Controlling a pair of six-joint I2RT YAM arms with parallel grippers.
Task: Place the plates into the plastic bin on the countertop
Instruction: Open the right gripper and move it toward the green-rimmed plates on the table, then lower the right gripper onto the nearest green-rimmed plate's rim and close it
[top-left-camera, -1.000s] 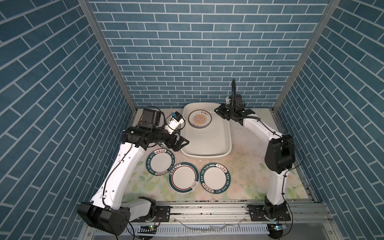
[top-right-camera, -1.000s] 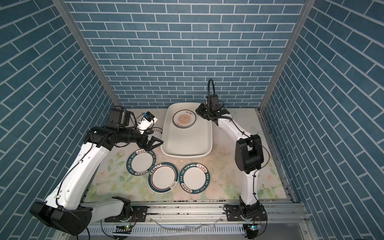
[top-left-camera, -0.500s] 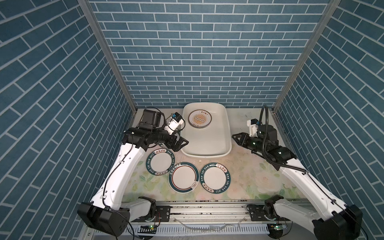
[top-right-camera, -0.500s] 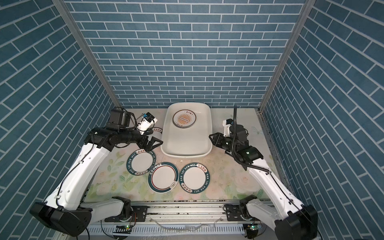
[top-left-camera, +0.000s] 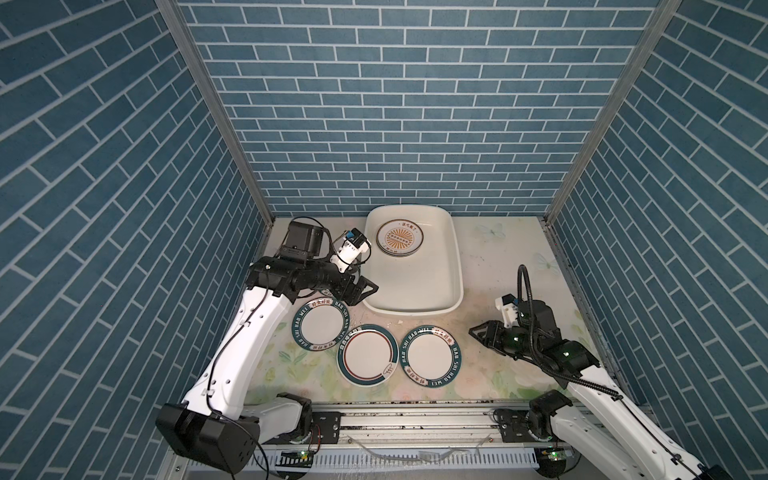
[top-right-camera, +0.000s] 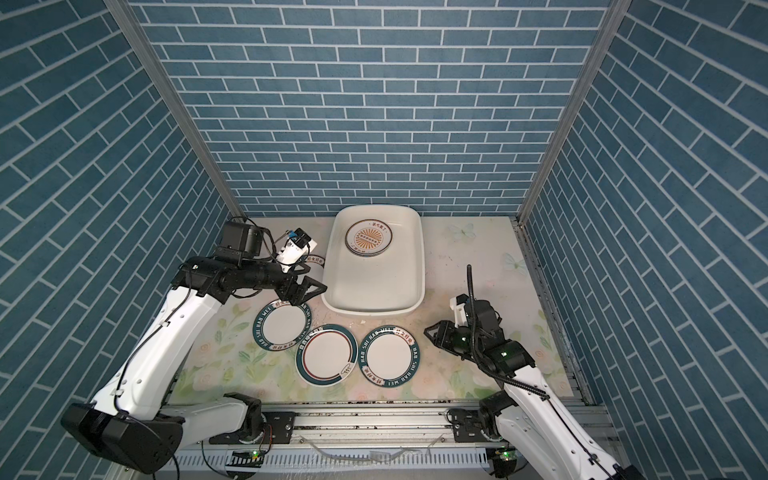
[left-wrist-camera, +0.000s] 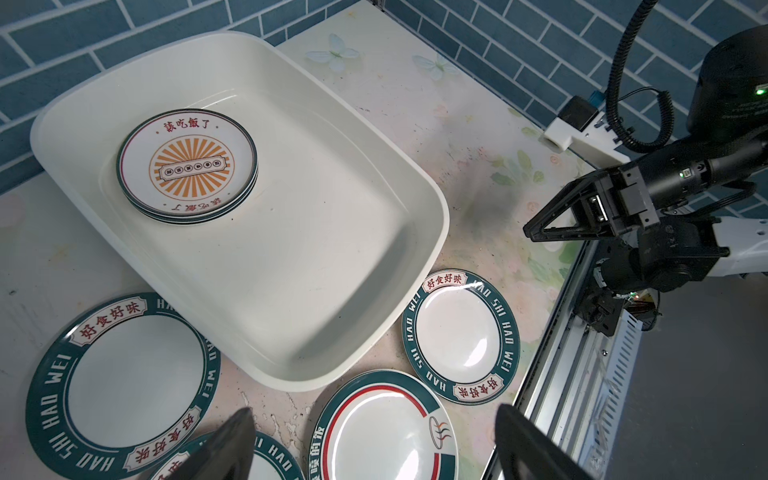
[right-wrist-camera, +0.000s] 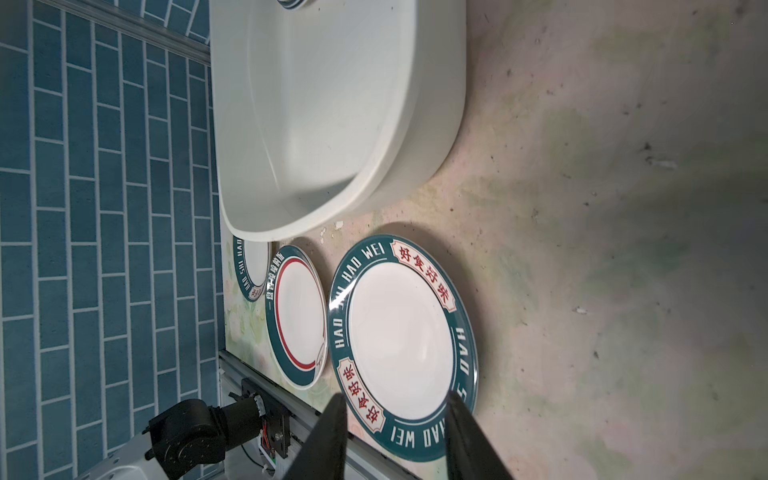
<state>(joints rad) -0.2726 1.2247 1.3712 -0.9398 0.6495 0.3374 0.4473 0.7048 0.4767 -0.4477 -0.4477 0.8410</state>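
The white plastic bin (top-left-camera: 415, 286) stands at the back middle of the flowered countertop (top-left-camera: 498, 266). A stack of sunburst plates (top-left-camera: 400, 237) lies at its far end. Three plates lie in front of it: a lettered one (top-left-camera: 320, 325), a teal-and-red ringed one (top-left-camera: 368, 360) and another lettered one (top-left-camera: 430, 354). One more lettered plate (left-wrist-camera: 120, 382) lies beside the bin under my left arm. My left gripper (top-left-camera: 368, 289) hovers open and empty at the bin's near left corner. My right gripper (top-left-camera: 476, 332) stands open and empty just right of the right lettered plate (right-wrist-camera: 399, 324).
Blue brick walls close in the left, back and right sides. A metal rail (top-left-camera: 415, 419) with both arm bases runs along the front edge. Bare countertop (top-right-camera: 469, 257) lies right of the bin.
My right arm has swung back from the bin's far right corner to the front right beside the right lettered plate, its jaws widening. The left arm has hardly moved.
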